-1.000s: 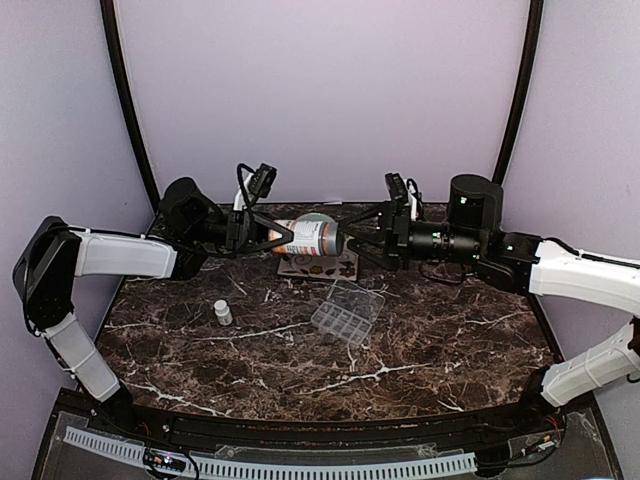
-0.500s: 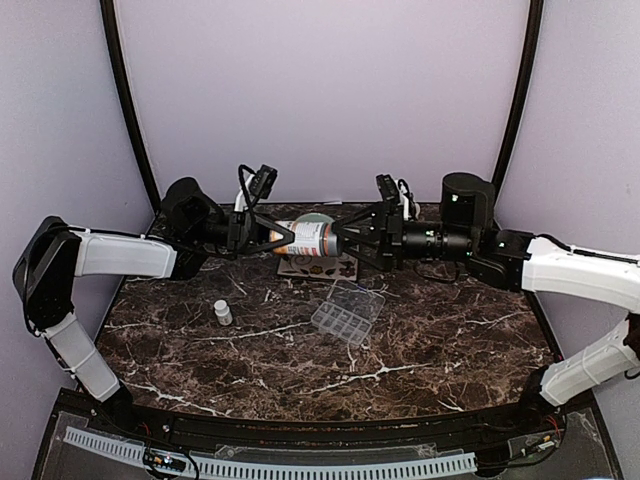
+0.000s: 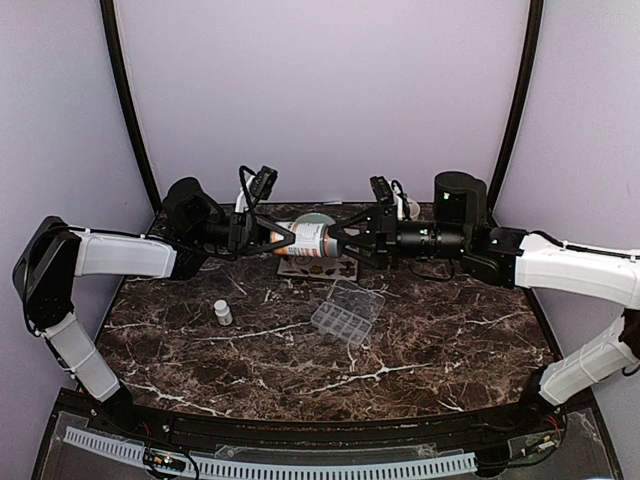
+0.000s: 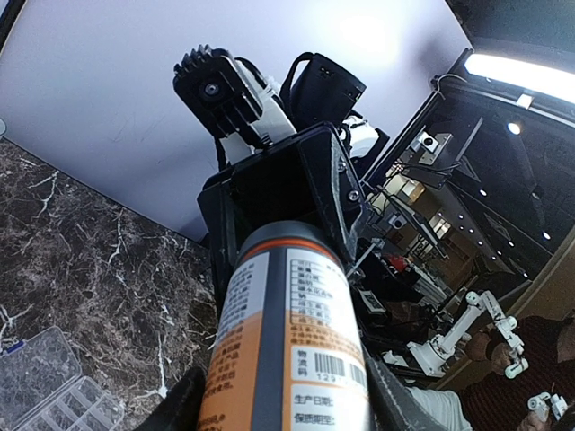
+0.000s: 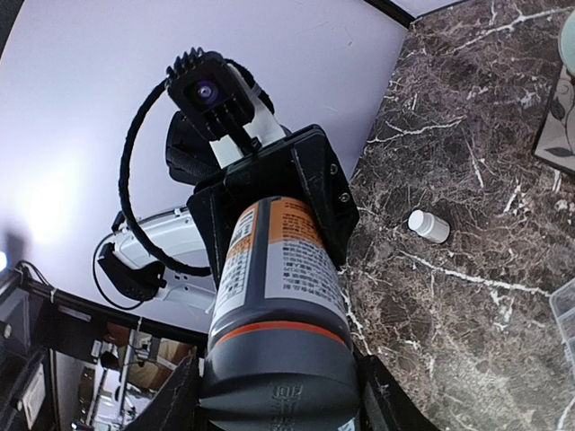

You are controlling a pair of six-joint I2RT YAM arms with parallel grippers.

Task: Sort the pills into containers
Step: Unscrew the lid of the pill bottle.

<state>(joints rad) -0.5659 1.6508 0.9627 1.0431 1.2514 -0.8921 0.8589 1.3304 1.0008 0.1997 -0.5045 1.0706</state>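
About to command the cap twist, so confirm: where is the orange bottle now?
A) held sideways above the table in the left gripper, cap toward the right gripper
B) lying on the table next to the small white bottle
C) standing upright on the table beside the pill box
A: the top view shows the orange bottle sideways in the air, the left gripper clamped on its body and the right gripper with its fingers flanking the grey cap.

Barcode and tiny, unreadable print on label of orange bottle (image 4: 296, 341).
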